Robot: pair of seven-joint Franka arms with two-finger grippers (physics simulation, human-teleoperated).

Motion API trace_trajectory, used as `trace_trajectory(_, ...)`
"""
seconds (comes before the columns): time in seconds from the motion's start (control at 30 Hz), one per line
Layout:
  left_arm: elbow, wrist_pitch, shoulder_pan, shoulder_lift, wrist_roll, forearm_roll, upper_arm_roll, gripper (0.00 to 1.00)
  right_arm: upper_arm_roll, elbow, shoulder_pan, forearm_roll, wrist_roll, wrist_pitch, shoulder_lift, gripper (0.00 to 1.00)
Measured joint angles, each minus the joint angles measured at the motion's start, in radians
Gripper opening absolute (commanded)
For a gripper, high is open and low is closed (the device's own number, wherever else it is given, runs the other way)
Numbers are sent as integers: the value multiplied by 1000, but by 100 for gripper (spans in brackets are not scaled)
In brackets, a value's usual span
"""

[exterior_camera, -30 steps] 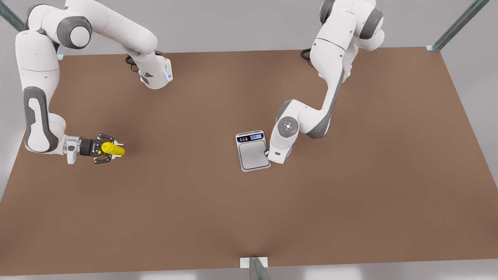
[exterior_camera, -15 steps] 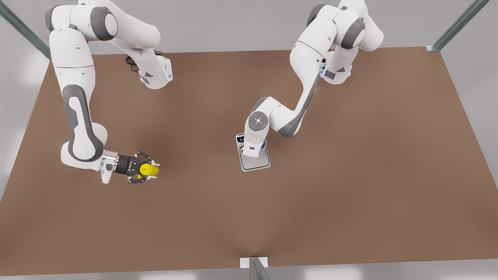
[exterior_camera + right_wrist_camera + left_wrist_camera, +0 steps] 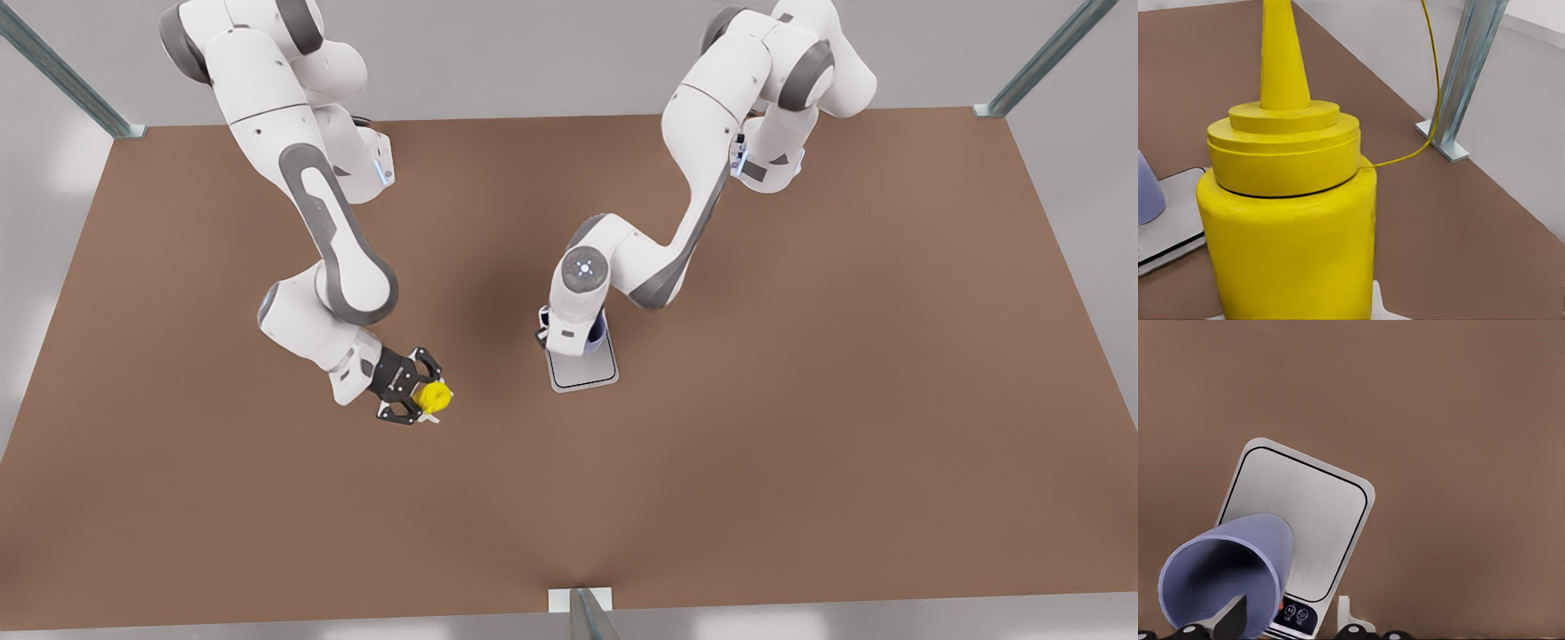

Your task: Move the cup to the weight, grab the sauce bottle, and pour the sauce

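1. Your right gripper [image 3: 425, 399] sits at the front view's left, above the brown table [image 3: 800, 400], with its fingers clamped on the yellow sauce bottle [image 3: 435, 396].
2. In the right wrist view the sauce bottle [image 3: 1291, 220] stands upright in the grasp, ribbed cap and cone nozzle pointing up, with the scale's corner [image 3: 1168, 230] and the cup's edge [image 3: 1148, 190] off to one side.
3. Your left arm reaches over the weight [image 3: 585, 369], a silver-grey digital scale near the table's middle; its wrist hides the display end in the front view.
4. The lavender-blue cup [image 3: 1228, 580] is at your open left gripper [image 3: 1288, 620]: one finger [image 3: 1231, 619] sits inside the cup's mouth and a pale finger [image 3: 1346, 615] outside, with a gap to the wall, so it is not gripping the cup.
5. In the left wrist view the cup lies over the scale's plate [image 3: 1298, 520] near the button end; you cannot tell whether its base touches the plate.
6. A sliver of the cup [image 3: 599, 331] peeks out beside the left wrist in the front view.
7. The bottle and the scale are well apart.
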Motion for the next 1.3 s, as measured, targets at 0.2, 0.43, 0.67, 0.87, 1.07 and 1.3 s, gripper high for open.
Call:
trace_trajectory(0.2,23,-131,16,-81,113,-6,147,83,-7,-6,122,-58,4,114,-11,59)
trace_trajectory(0.43,-4,-372,95,-100,1132,-161,738,90,-11,92,234,-817,753,102,26,59)
trace_trajectory(0.67,42,-410,455,-235,1392,-172,524,100,-5,276,365,-1334,1238,-83,94,59)
trace_trajectory(0.87,-347,-182,798,-601,1268,96,-18,100,-5,293,366,-1531,1065,-233,84,59)
trace_trajectory(1.07,-347,-179,832,-575,1270,174,-119,100,-7,294,436,-1645,987,-347,85,59)
trace_trajectory(1.3,-324,-183,840,-541,1265,189,-119,100,-17,346,426,-1735,943,-418,86,59)
